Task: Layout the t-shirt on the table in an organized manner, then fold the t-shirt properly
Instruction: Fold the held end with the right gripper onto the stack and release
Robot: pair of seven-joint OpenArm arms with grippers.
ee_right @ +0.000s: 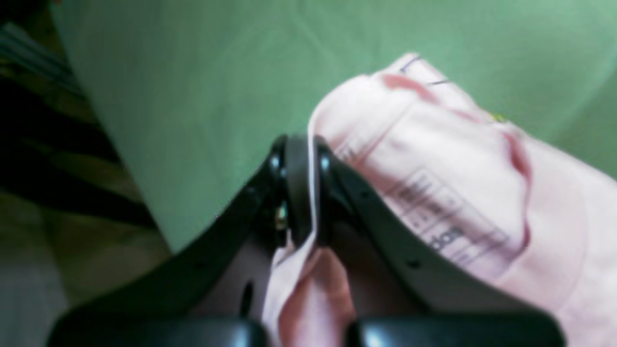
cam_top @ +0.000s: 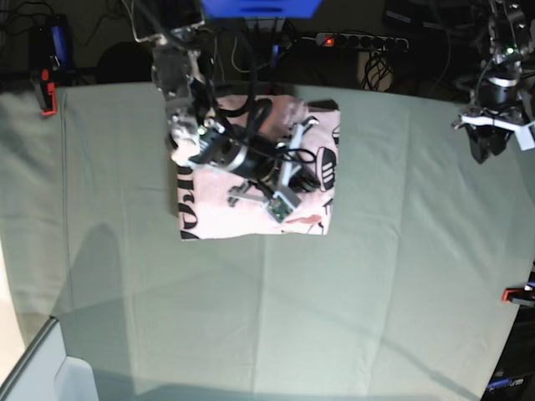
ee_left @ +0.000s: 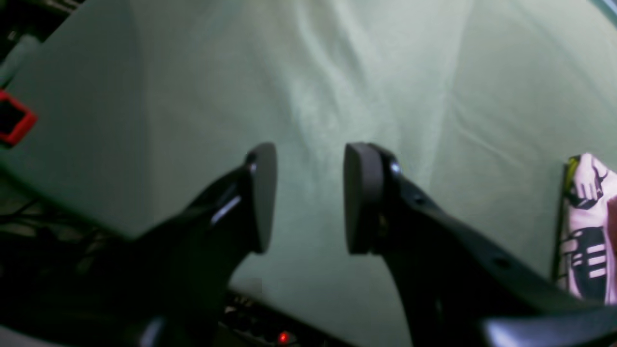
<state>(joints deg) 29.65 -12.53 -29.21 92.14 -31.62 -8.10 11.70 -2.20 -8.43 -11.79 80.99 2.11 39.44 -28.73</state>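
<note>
The pale pink t-shirt [cam_top: 219,210] lies in a compact rectangle at the far middle of the grey-green table [cam_top: 334,317]. My right arm reaches over it. The right gripper [cam_top: 306,127] is shut on a fold of the shirt's edge over its right half. In the right wrist view the pink cloth [ee_right: 458,168] is pinched between the closed pads of that gripper [ee_right: 308,193] and hangs bunched below them. My left gripper [cam_top: 493,140] hangs open near the table's far right edge, away from the shirt. Its pads [ee_left: 262,193] stand apart over bare cloth, with the t-shirt [ee_left: 590,226] only at the frame's right edge.
Red-orange clamps grip the table's edges at the far left [cam_top: 46,92] and the right [cam_top: 518,294]; one clamp [ee_left: 14,120] also shows in the left wrist view. A power strip [cam_top: 359,39] and cables lie behind the table. A pale bin [cam_top: 50,372] sits at the near left corner.
</note>
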